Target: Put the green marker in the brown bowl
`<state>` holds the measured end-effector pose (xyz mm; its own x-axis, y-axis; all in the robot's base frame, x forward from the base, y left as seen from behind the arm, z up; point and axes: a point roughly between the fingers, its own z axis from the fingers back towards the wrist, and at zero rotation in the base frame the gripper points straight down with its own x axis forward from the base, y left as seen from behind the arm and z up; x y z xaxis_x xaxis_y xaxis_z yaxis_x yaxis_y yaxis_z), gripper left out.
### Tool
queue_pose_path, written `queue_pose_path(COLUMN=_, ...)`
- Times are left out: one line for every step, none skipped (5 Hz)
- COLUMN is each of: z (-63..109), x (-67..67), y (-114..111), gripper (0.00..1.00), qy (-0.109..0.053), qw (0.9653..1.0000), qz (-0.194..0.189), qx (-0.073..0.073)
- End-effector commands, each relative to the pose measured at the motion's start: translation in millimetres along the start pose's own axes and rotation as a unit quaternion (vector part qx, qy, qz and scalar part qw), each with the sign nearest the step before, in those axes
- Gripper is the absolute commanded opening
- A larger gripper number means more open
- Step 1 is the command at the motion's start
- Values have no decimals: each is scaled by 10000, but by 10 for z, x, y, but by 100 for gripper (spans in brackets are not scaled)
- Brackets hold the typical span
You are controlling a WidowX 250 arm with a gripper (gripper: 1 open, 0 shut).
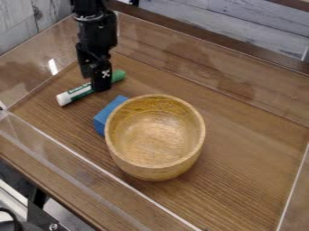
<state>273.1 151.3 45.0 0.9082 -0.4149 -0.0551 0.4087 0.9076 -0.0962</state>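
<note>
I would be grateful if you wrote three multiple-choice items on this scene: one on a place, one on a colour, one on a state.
1. Where does the green marker lie?
A. Inside the brown bowl
B. On the table, left of the bowl
C. On top of the block

2. What colour is the block touching the bowl?
A. Blue
B. Red
C. Yellow

3. How is the gripper?
A. Shut on the block
B. Lifting the bowl
C. Open, pointing down over the marker's end

Key: 1 B, it rests on the wood; 2 A, a blue corner shows at the rim; 3 C, nothing is lifted.
</note>
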Motion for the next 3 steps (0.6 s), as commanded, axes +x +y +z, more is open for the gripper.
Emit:
queue_pose_path(z=140, x=31, y=140, gripper=100, qy=-225, qw=9994, qz=-20, qx=259)
queue_pose_path(z=89, x=14, y=174, gripper=100, qy=-243, qw=9994, qz=-6, qx=242)
queue_pose_path(z=49, x=2, y=201, gripper=100, qy=-266, qw=9994, qz=14, qx=229)
